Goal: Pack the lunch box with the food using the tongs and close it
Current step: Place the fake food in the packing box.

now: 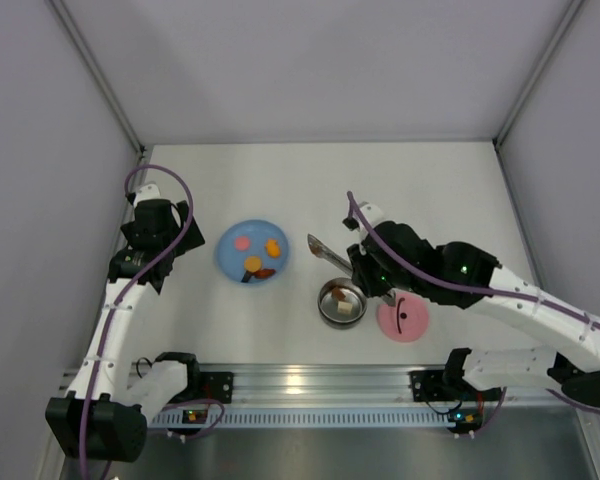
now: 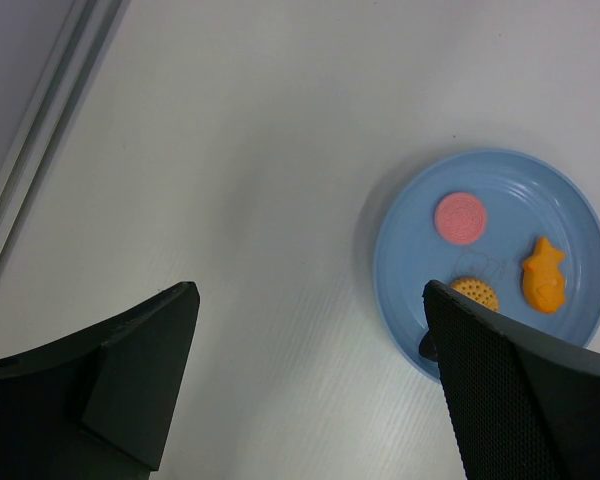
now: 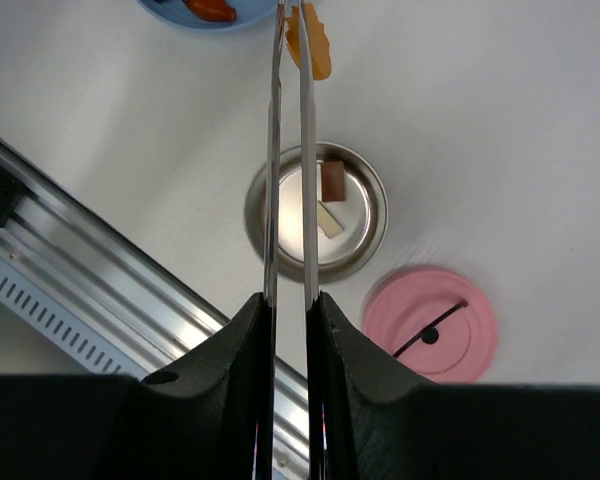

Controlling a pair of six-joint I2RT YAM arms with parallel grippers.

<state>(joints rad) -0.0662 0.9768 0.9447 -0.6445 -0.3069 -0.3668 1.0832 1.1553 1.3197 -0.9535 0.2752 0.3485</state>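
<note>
The left end effector [image 2: 310, 290] hangs wide open and empty over the white bench [image 2: 230, 150], beside a glossy blue plate [image 2: 540, 200] carrying a pink disc [image 2: 460, 217], an orange fish [image 2: 543, 275] and a round cracker [image 2: 474, 293]. The right end effector [image 3: 285, 300] clamps slim steel tongs [image 3: 273, 150], tips pinching an orange piece [image 3: 312, 45] between plate and shiny round lunch box [image 3: 378, 215], which holds a brown piece [image 3: 332, 180] and a white piece [image 3: 329, 220]. Its flat pink lid [image 3: 460, 340] lies just right.

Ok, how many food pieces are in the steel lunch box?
2 in the lunch box: a brown piece near the rim, a white piece beside it toward the middle. The tongs cross over it, so a small one might be hidden.
</note>
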